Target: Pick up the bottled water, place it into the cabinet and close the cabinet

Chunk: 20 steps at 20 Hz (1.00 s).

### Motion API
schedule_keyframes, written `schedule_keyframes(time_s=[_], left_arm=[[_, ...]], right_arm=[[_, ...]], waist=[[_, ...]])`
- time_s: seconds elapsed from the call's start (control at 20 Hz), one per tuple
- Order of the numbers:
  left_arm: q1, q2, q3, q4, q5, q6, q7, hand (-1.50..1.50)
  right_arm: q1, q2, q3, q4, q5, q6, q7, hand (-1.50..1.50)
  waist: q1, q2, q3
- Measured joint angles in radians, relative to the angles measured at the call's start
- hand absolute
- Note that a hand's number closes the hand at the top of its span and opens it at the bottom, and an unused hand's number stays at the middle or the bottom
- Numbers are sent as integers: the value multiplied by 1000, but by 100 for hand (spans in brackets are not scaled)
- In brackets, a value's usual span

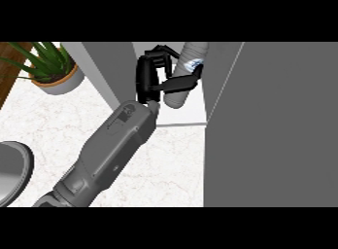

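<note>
I see the worktop (50, 126) as a pale marbled surface, and along its left edge there is a strip of dark wood. A potted plant (51, 68) with long green leaves stands on it at the upper left. At the lower left, a round grey object (3, 170) lies on it, partly cut by the edge of my view. The grey cabinet (279, 126) is at its right side.

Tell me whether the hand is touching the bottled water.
Touching. The head view shows the left hand curled round the bottled water, thumb across its front, fingers behind it.
</note>
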Motion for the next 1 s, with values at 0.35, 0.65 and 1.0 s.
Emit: schedule_keyframes(time_s=[0.35, 0.65, 1.0], left_arm=[[-110, 6, 4, 216, -33, -4, -58, -150], [-199, 12, 17, 381, -64, -32, -73, -150], [-265, 5, 49, 475, -60, -52, -84, -150]], right_arm=[[-6, 3, 8, 2, -10, 11, -3, -150], [-36, 9, 18, 8, -18, 2, 10, -150], [-37, 14, 27, 6, -24, 2, 18, -150]], waist=[[-13, 4, 0], [-17, 8, 0], [-19, 8, 0]])
